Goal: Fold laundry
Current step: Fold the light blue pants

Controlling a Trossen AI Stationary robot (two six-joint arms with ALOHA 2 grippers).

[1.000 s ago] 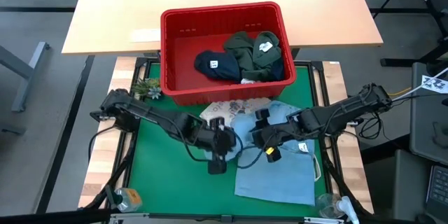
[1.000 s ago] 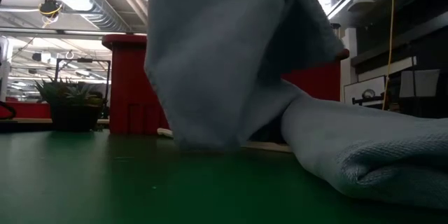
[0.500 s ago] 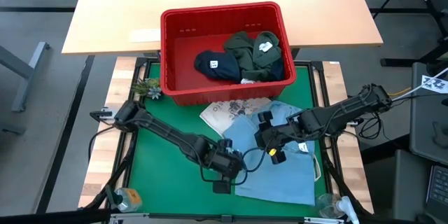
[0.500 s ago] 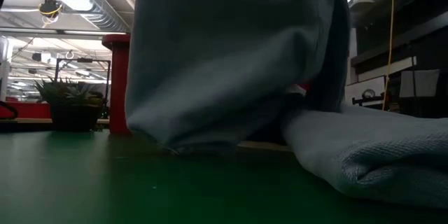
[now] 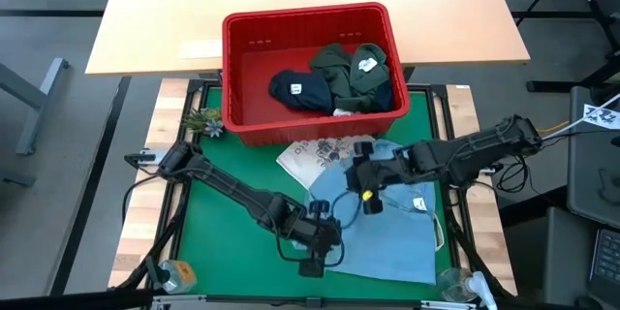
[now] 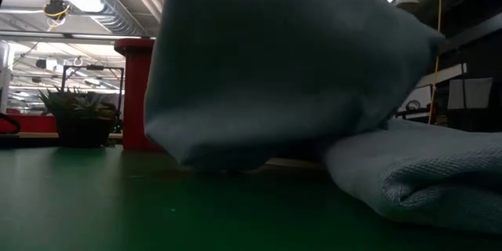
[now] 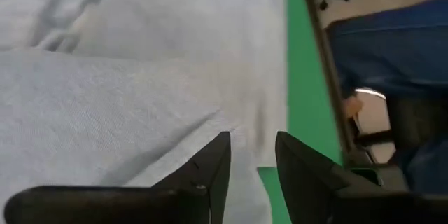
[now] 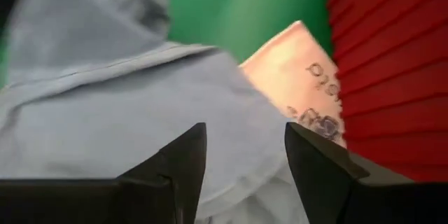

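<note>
A light blue garment (image 5: 387, 237) lies on the green mat (image 5: 223, 232), its left part folded up in a high bulge (image 6: 298, 78). My left gripper (image 5: 314, 263) hovers open over its near left edge (image 7: 140, 112). My right gripper (image 5: 358, 176) stands open above the garment's far part (image 8: 126, 105), fingers down and to the left, the red basket (image 5: 242, 68) off to their side. A white printed cloth (image 5: 315, 153) lies flat at the basket's front. Navy (image 5: 295, 89) and olive (image 5: 344, 73) garments lie inside the basket. My left gripper has nothing between its parted fingers (image 7: 213, 164). They stand close over the garment's upper layer, and I cannot tell whether they touch it. My right gripper also has an empty gap, and the cloth lies below its fingers (image 8: 185, 157).
A small potted plant (image 5: 203, 121) stands at the mat's far left corner. A clear object sits at each near corner (image 5: 174, 273) (image 5: 455, 283). A person in blue jeans (image 7: 392, 49) stands beyond the table's edge. Bare mat lies to the left of the garment.
My left gripper has gone down and toward the table's near edge, a little to the right, carrying the garment's left part. That part hung narrow from above and has spread wide over the rest. My right gripper has shifted slightly toward the basket.
</note>
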